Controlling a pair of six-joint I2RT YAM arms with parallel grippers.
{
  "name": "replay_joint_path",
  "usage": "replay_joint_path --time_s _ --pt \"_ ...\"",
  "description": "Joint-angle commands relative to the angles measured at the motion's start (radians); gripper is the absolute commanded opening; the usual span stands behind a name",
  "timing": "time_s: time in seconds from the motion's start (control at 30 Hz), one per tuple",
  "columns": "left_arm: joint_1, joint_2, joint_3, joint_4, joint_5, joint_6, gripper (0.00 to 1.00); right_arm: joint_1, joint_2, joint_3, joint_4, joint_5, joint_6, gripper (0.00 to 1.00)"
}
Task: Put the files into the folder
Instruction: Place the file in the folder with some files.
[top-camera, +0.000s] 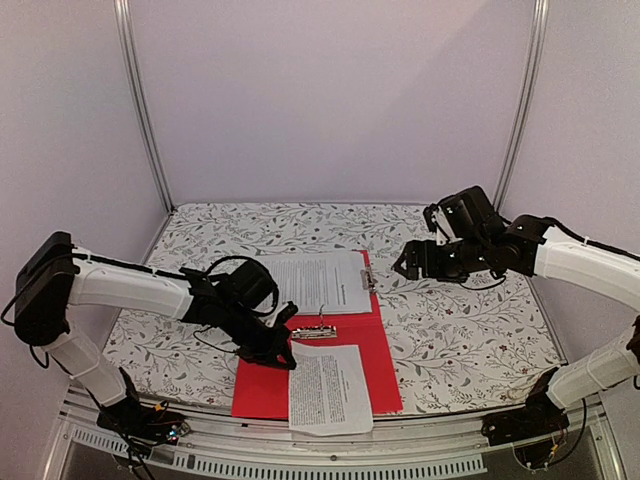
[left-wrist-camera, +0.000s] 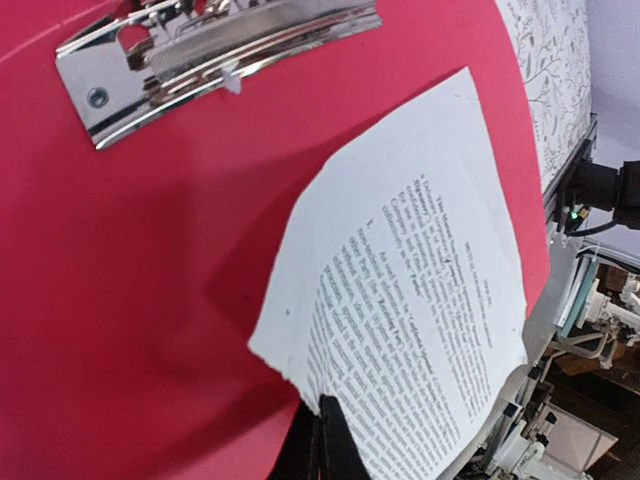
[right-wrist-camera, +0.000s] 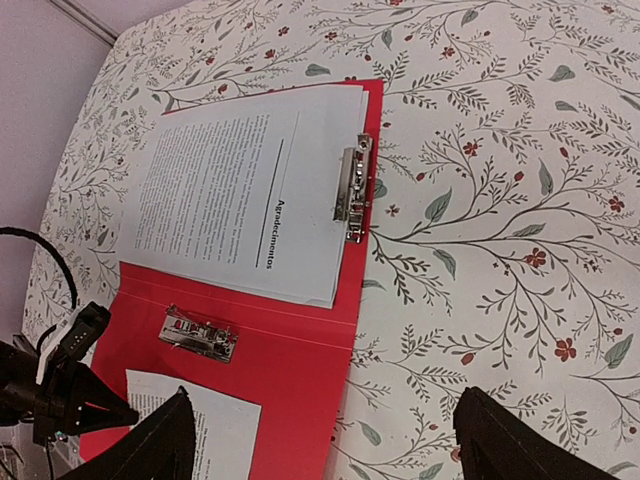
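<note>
The folder (top-camera: 262, 392) lies open on the tabletop (top-camera: 470, 330). Its far half carries a stack (top-camera: 315, 282) of printed pages. Its near half carries one loose sheet (top-camera: 330, 390), which lies askew and sticks out past the folder's near edge, over the tabletop's edge.

The left hand (top-camera: 288, 358) has its fingers pressed together on the sheet's left edge. In the wrist view that edge is lifted off the red, so it looks like a pinch on the paper alone. The right hand (top-camera: 402, 264) is spread wide and holds nothing. It hovers over the tabletop to the right of the stack, well apart from the sheet.

The main risk is the thin paper.
- **Buckling or tearing:** the sheet is gripped at one edge only, so a push toward the spine would probably buckle or crease it rather than slide it. A quick pull could tear the pinched edge.
- **Falling:** with the near part unsupported, letting go now may let the sheet tip off the tabletop.
- **Snagging:** the metal clip (top-camera: 315, 332) on the near half sits just beyond the sheet's far edge. A sheet driven forward could catch on it or ride up over it.
- **Dragging the folder:** if the fingers also catch the cover, the whole folder may move and shift the stack.
- **Creasing on closing:** closing the folder while the sheet lies crooked would fold whatever pokes out.

Nothing steadies the folder on the right side.
</note>
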Motion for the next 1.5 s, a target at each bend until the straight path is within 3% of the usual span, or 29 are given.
replay_joint_path --time_s 0.0,0.57,1.47 --pt "0.020 0.051 -0.031 0.014 -0.005 0.007 0.00 0.005 0.041 -0.007 0.039 -0.031 -0.019 0.90" --pt "0.089 0.110 -0.066 0.116 0.011 -0.036 0.00 0.005 0.150 0.025 0.084 -0.104 -0.043 0.90" --pt "0.142 0.138 -0.090 0.202 0.034 -0.058 0.00 0.005 0.171 0.024 0.104 -0.143 -0.043 0.90"
